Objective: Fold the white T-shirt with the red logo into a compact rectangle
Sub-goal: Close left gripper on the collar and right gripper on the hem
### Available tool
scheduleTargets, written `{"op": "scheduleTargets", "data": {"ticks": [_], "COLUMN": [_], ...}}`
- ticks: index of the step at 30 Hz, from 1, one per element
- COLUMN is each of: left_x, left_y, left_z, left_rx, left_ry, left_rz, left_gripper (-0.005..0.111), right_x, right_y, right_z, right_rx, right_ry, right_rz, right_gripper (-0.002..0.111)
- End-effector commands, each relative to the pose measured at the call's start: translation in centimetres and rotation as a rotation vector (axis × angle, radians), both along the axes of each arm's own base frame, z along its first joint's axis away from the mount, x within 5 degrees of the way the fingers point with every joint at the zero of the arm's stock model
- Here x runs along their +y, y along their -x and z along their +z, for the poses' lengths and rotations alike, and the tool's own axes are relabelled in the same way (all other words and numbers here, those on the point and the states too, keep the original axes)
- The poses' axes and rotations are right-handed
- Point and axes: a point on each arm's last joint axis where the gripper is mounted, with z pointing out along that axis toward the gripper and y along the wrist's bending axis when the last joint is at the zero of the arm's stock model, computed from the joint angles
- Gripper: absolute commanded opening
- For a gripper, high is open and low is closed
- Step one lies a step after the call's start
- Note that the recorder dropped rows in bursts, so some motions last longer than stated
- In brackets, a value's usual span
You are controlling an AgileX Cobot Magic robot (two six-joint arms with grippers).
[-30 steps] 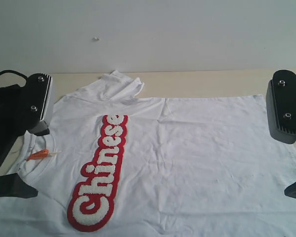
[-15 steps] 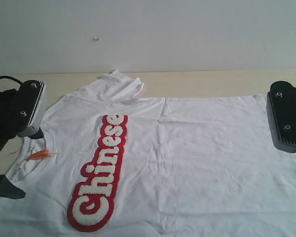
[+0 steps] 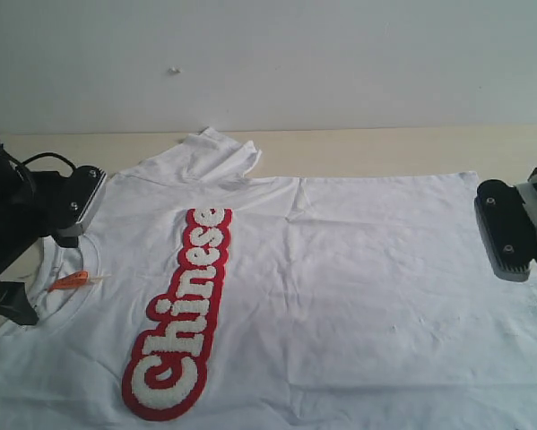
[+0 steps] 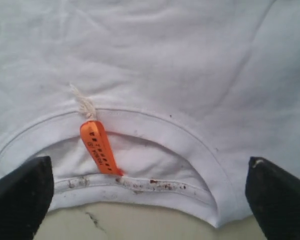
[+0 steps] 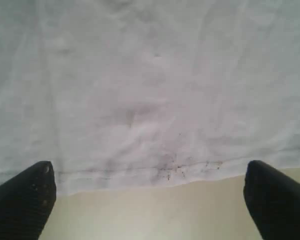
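Observation:
The white T-shirt (image 3: 340,269) lies flat on the table, neck to the left and hem to the right. Its red logo (image 3: 183,309) runs across the chest. My left gripper (image 3: 46,253) hangs open over the ribbed collar (image 4: 155,125), its fingers straddling the neck opening and the orange tag (image 4: 97,147); nothing sits between them. My right gripper (image 3: 525,282) is open above the hem edge (image 5: 139,172), one finger on each side, holding nothing. In the wrist views the left gripper (image 4: 150,200) and the right gripper (image 5: 150,205) both stand wide.
One sleeve (image 3: 210,152) lies bunched at the far edge of the shirt. The beige table (image 3: 385,148) shows beyond the shirt, with a pale wall (image 3: 295,63) behind it. The near part of the shirt runs out of the exterior view.
Both arms have come lower and tilted. The left gripper has moved in over the collar, the right gripper in toward the hem. Both stay open.

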Motion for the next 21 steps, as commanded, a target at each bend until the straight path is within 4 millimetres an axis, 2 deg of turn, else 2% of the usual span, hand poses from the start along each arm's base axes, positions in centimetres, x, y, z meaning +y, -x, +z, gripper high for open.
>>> {"op": "scheduleTargets", "data": {"ticks": [1, 9, 21], "left_x": [0.0, 0.0, -0.1], "left_y": [-0.5, -0.6, -0.9], "left_z": [-0.4, -1.1, -2.0], "left_rx": [-0.018, -0.003, -0.002], "left_ry": [0.000, -0.003, -0.006], "left_rz": [-0.013, -0.016, -0.036], "left_gripper": [0.105, 0.105, 0.105], "right_x": [-0.7, -4.1, -4.3], "right_y": [-2.5, -4.6, -5.7], "right_z": [-1.4, -4.6, -8.4], "right_rx": [0.014, 0.070, 0.090], "right_ry": [0.002, -0.006, -0.025], "right_rz": [0.009, -0.059, -0.040], "right_gripper": [0.096, 0.094, 0.094]}}
